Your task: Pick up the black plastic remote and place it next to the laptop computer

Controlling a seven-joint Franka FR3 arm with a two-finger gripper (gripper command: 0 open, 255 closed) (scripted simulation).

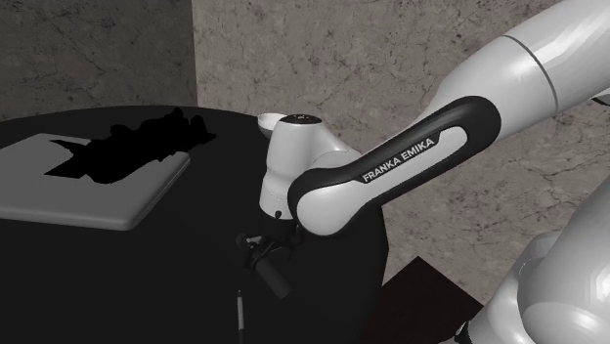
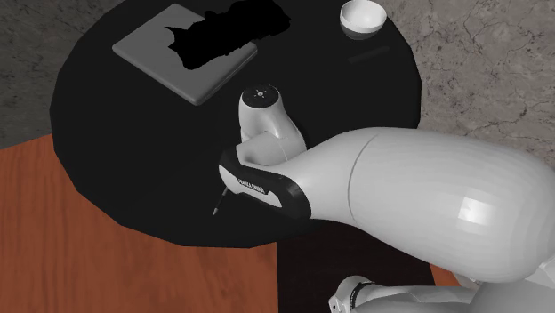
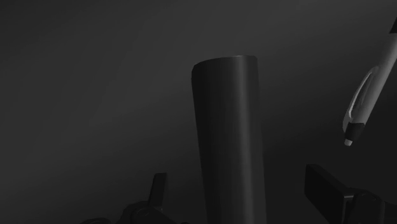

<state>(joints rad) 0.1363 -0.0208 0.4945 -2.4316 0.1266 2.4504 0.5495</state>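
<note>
Franka arm [image 1: 547, 59]: glossy white, rounded shells, the thick link tapering toward the wrist. Dark curved joint band [image 1: 391, 171] bears white lettering "FRANKA EMIKA". White cylindrical wrist housing [image 1: 293, 161] has a small dark round cap on top. All-black gripper [image 1: 266, 256] ends in two flat, square-tipped fingers [image 3: 324, 188].

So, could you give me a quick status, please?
Gripper open, straddling remote, not touching. Remote flat on table. Pen close beside.
</note>
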